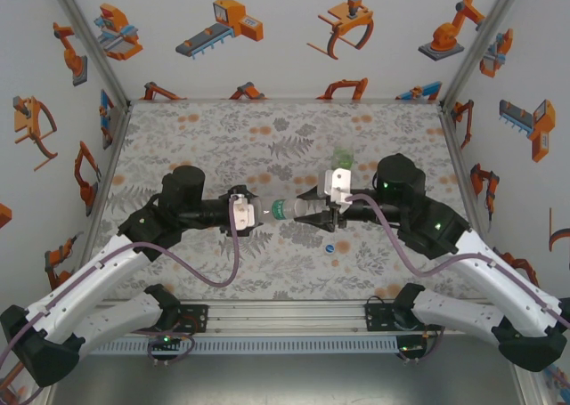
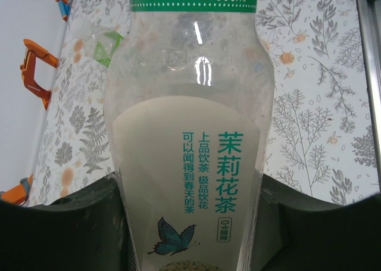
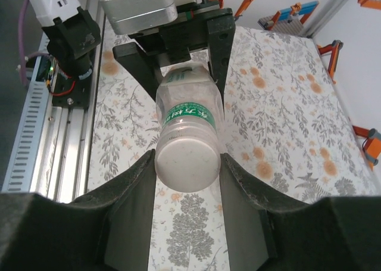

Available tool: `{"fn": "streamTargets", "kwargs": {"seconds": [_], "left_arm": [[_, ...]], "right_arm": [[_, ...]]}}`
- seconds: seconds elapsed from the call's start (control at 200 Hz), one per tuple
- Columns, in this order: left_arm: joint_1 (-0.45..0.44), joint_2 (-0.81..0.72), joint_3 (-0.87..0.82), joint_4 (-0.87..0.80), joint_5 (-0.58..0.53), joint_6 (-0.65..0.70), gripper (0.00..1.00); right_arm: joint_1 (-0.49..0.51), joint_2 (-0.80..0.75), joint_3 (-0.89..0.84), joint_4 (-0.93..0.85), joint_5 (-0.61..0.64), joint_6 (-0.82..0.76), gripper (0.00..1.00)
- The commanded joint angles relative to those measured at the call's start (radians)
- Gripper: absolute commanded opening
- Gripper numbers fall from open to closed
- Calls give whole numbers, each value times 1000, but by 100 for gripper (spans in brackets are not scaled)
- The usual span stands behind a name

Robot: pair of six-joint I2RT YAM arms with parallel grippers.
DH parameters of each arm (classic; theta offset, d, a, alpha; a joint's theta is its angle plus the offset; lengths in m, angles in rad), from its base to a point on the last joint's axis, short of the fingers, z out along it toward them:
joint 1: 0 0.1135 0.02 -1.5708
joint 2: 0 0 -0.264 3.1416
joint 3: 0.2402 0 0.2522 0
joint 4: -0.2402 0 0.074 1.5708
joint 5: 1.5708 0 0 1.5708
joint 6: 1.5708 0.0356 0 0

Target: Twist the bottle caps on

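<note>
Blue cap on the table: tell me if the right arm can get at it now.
Probably not yet. The blue cap lies uncovered close by, but the right gripper is clamped on the white cap of the bottle that the left gripper holds.

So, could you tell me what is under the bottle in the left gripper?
Floral table shows below the bottle, which the left gripper holds off the surface. The strip directly beneath is covered by the bottle itself and the fingers of the right gripper.
</note>
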Motion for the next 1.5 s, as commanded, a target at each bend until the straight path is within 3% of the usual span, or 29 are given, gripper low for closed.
{"fn": "streamTargets", "kwargs": {"seconds": [0.0,0.06,0.3,0.526,0.681,0.736,0.801,0.896,1.222,1.362,1.497], "left_arm": [[-2,-12,9,12,-28,3,0],[-2,-15,5,20,-43,1,0],[-1,-16,-7,49,-107,-11,0],[-2,-9,-9,60,-167,-18,0],[-1,-7,-11,61,-163,-16,0],[-1,-7,-11,60,-161,-16,0],[-2,-8,-11,60,-160,-15,0],[-2,-7,-11,61,-156,-15,0],[-2,-8,-11,59,-154,-15,0],[-1,-6,-11,60,-147,-15,0],[-1,-8,-11,52,-119,-8,0]], "right_arm": [[5,2,-26,112,58,167,10],[6,3,-46,163,97,269,0],[6,12,-120,358,294,816,0],[6,38,-93,263,465,1235,0],[6,62,-118,322,466,1446,0],[5,72,-107,314,462,1455,0],[6,81,-103,326,444,1455,11],[6,85,-102,339,432,1451,18],[6,11,-47,210,484,1290,69],[6,-30,-19,166,496,1091,72],[6,-66,-32,192,450,815,66]]}}
